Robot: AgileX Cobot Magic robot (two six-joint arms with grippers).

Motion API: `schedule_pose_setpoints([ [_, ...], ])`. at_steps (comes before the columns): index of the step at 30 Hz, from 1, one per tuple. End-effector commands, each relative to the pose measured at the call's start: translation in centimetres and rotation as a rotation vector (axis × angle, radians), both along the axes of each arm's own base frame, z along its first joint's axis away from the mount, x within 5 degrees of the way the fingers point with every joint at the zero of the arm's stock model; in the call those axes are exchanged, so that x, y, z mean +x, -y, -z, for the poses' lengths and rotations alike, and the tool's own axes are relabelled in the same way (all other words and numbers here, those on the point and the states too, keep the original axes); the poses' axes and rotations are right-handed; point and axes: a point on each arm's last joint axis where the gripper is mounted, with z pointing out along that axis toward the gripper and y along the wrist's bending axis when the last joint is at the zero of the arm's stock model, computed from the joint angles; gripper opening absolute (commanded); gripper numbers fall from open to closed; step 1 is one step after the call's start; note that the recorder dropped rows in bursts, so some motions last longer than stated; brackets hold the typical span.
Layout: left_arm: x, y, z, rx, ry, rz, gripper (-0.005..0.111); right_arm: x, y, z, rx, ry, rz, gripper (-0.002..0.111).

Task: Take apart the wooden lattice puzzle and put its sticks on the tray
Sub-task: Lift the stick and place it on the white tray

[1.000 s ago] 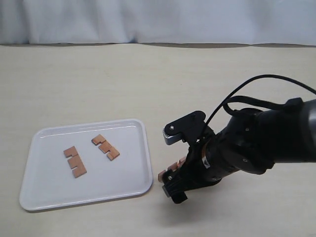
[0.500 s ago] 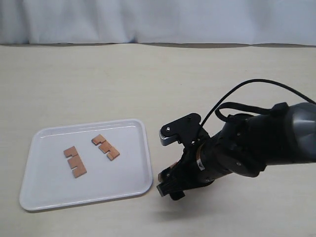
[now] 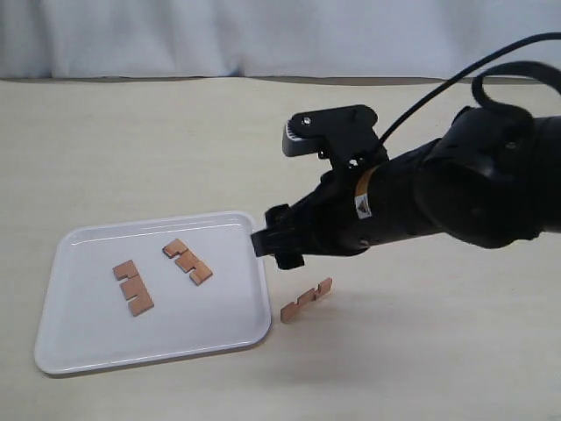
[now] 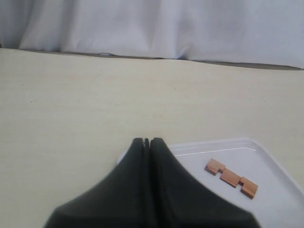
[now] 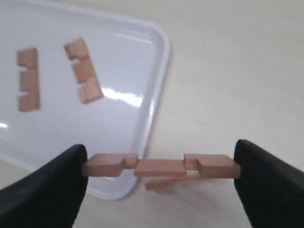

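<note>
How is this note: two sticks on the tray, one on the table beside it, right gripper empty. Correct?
No. The right gripper is not empty: the right wrist view shows it shut on a stick. The rest stands: two sticks on the tray, another stick on the table beside it.

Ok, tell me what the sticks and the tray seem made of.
Sticks: likely wood, reddish-brown and matte, with square-cut notches. Tray: probably plastic, white and glossy, judging by the highlights on its smooth surface and its rounded moulded rim.
</note>
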Motion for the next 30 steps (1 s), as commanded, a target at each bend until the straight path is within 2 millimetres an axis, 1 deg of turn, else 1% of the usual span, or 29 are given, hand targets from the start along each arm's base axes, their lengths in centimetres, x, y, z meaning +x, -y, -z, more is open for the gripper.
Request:
schedule_pose_setpoints([
  [1,0.0,0.0,0.0,-0.005,0.006,-0.001,0.000,0.5,-3.3,0.2,0.082,0.079,-0.082,0.005],
  [5,0.0,0.0,0.0,-0.005,0.006,-0.001,0.000,1.4,-6.6,1.9,0.096,0.096,-0.161,0.005],
  [8,0.0,0.0,0.0,-0.005,0.006,-0.001,0.000,2.2,-8.6,3.4,0.094,0.101,-0.207,0.005],
  [12,0.0,0.0,0.0,-0.005,0.006,-0.001,0.000,3.4,-10.4,5.1,0.109,0.116,-0.229,0.005],
  [15,0.0,0.0,0.0,-0.005,0.007,-0.001,0.000,4.3,-11.1,6.0,0.122,0.105,-0.213,0.010],
  [18,0.0,0.0,0.0,-0.005,0.007,-0.001,0.000,4.8,-11.5,7.1,0.102,0.097,-0.226,0.022],
  [19,0.0,0.0,0.0,-0.005,0.007,-0.001,0.000,5.0,-11.6,7.1,0.103,0.098,-0.226,0.029],
  [20,0.0,0.0,0.0,-0.005,0.007,-0.001,0.000,5.2,-11.7,7.2,0.102,0.096,-0.225,0.037],
  [22,0.0,0.0,0.0,-0.005,0.007,-0.001,0.000,5.3,-11.8,7.1,0.104,0.101,-0.225,0.058],
  [23,0.0,0.0,0.0,-0.005,0.007,-0.001,0.000,5.3,-11.8,6.9,0.107,0.105,-0.226,0.070],
  [25,0.0,0.0,0.0,-0.005,0.007,-0.001,0.000,5.1,-11.7,6.5,0.098,0.093,-0.221,0.091],
  [26,0.0,0.0,0.0,-0.005,0.007,-0.001,0.000,5.0,-11.5,6.1,0.091,0.085,-0.219,0.099],
  [27,0.0,0.0,0.0,-0.005,0.007,-0.001,0.000,4.9,-11.4,5.8,0.085,0.078,-0.217,0.105],
  [28,0.0,0.0,0.0,-0.005,0.007,-0.001,0.000,4.7,-11.3,5.5,0.074,0.071,-0.221,0.107],
  [30,0.0,0.0,0.0,-0.005,0.007,-0.001,0.000,4.4,-10.9,4.5,0.043,0.067,-0.242,0.109],
])
